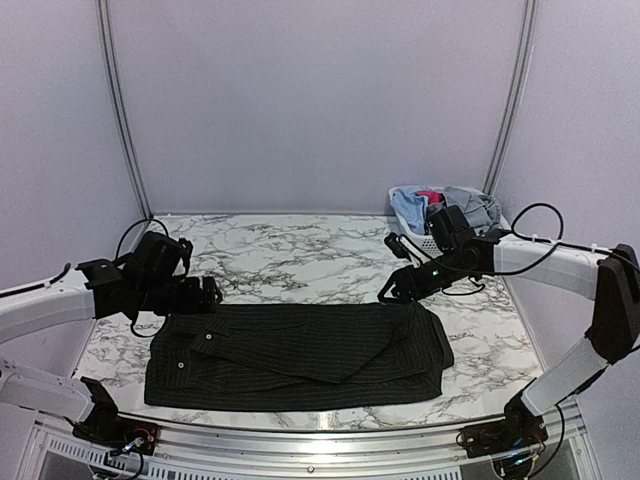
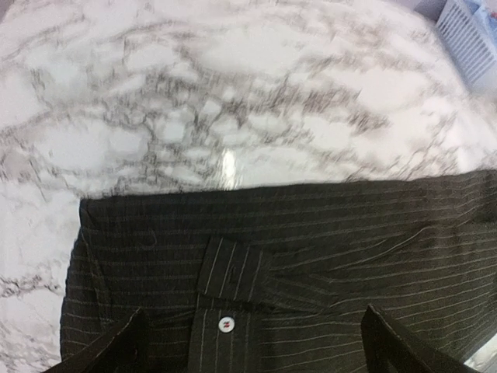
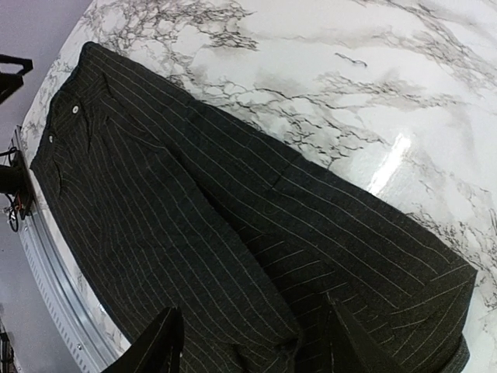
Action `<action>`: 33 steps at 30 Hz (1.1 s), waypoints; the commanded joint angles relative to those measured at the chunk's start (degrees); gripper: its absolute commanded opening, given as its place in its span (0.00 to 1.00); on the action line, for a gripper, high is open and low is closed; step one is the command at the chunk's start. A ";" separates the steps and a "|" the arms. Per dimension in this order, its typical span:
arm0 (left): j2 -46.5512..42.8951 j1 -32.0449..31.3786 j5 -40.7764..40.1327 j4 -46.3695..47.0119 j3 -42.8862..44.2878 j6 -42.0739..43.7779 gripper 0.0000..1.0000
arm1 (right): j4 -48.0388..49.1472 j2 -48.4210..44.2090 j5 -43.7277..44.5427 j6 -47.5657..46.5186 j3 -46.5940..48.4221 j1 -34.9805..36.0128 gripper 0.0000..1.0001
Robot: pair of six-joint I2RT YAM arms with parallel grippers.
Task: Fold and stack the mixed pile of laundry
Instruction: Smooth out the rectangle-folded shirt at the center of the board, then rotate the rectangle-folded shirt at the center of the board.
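Left gripper point(image 1: 205, 292) hangs over the far left corner of the black pinstriped shirt point(image 1: 300, 355); jaws spread wide, nothing between them; in the left wrist view both fingers point(image 2: 116, 350) frame the shirt's point(image 2: 311, 256) folded sleeve cuff, with a white button point(image 2: 226, 323) just below it; I cannot tell whether the fingers touch the cloth.

The shirt lies flat on the marble table point(image 1: 300, 255) as a wide, folded rectangle, its long side running left to right, sleeves laid across the body; some creases near its right end.

Right gripper point(image 1: 390, 292) sits over the shirt's far right corner; jaws about half open and closing; in the right wrist view the fingers point(image 3: 155, 342) straddle pinstriped cloth point(image 3: 194, 217), which is slightly bunched between them, not pinched.

Beyond the shirt's right end, well apart from it, stands a white lattice basket point(image 1: 410, 222); inside it are a light blue piece point(image 1: 405, 197), a pink-red piece point(image 1: 428, 196) and a grey-blue piece point(image 1: 478, 207), all heaped and unfolded.
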 commanded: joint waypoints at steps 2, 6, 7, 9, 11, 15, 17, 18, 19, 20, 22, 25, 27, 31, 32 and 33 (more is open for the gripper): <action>-8.04 0.38 -0.15 1.90 6.72 5.50 0.99 | -3.29 -3.97 -0.04 2.72 1.11 4.08 0.55; -3.98 0.34 8.85 2.03 8.27 7.76 0.99 | -0.57 -2.90 -0.97 6.05 -1.41 7.30 0.55; -2.08 0.25 10.74 1.65 8.33 7.77 0.99 | 0.25 -2.23 -0.81 6.43 -1.94 8.01 0.55; 1.85 -0.57 14.06 0.37 8.09 7.42 0.99 | 1.61 -0.45 -0.87 7.16 -2.48 8.76 0.55; 4.73 -3.06 12.46 -0.41 7.69 7.07 0.95 | 2.25 2.18 -1.15 7.32 -2.85 8.88 0.53; 11.50 -4.95 8.76 -2.85 8.49 6.25 0.88 | 2.94 7.21 -0.86 7.64 -3.89 9.65 0.50; 15.90 -4.98 8.75 -4.65 9.86 6.57 0.82 | 3.15 9.70 -0.23 7.53 -4.34 9.68 0.50; 17.88 -4.95 9.07 -5.51 10.70 6.75 0.79 | 3.20 11.27 0.50 7.13 -4.27 9.61 0.50; 19.88 -5.00 8.65 -6.55 11.15 6.57 0.78 | 3.22 13.12 1.40 6.58 -4.00 9.62 0.50; 21.44 -4.91 8.07 -7.13 11.08 5.89 0.77 | 3.15 15.46 2.56 5.76 -3.37 9.61 0.50; 24.63 -4.33 7.86 -7.83 10.30 4.62 0.75 | 2.33 20.52 5.53 3.36 -0.81 9.22 0.49; 27.11 -3.40 7.59 -8.21 8.27 2.96 0.71 | 0.55 27.70 8.67 0.93 5.30 8.61 0.48; 27.68 -3.31 6.79 -8.48 6.79 1.86 0.70 | -0.36 31.78 10.70 -0.37 11.48 8.55 0.48; 26.84 -3.20 5.85 -9.17 3.74 -0.77 0.70 | -4.90 43.44 16.09 -2.77 28.42 8.45 0.48; 26.00 -3.33 6.67 -8.85 3.33 -0.99 0.70 | -6.14 46.23 17.86 -3.04 34.27 8.41 0.48; 24.92 -3.64 8.68 -8.07 3.26 -0.55 0.71 | -7.61 48.96 19.50 -3.14 40.10 8.41 0.48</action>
